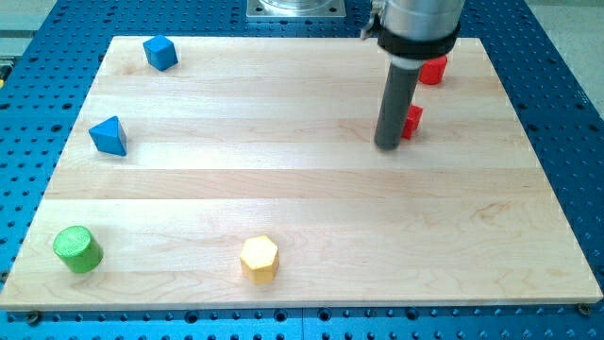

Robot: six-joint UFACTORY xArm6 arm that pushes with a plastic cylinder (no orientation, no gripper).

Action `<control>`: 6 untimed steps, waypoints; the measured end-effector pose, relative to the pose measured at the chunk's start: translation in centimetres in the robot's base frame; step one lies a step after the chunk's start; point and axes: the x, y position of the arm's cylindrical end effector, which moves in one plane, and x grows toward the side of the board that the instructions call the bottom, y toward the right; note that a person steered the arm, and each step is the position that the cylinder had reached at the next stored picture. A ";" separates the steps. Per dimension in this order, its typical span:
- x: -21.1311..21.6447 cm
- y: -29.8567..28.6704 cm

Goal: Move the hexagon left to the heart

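Note:
The yellow hexagon block (259,258) lies near the view's bottom edge of the wooden board (302,189), left of centre. Two red blocks sit at the upper right: a small one (412,121) just right of my rod, and another (434,70) partly hidden behind the arm. Their shapes cannot be made out, so I cannot tell which is the heart. My tip (387,146) rests on the board, touching or almost touching the small red block's left side. It is far up and right of the hexagon.
A blue block (160,52) lies at the top left. A blue triangular block (109,136) lies at the left edge. A green cylinder (76,249) stands at the bottom left corner. A blue perforated table surrounds the board.

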 end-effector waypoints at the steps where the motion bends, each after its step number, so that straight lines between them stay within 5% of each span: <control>1: -1.9 6.1; 2: -1.3 6.2; 3: -6.0 4.1; 4: -4.6 3.2; 6: 11.9 -2.6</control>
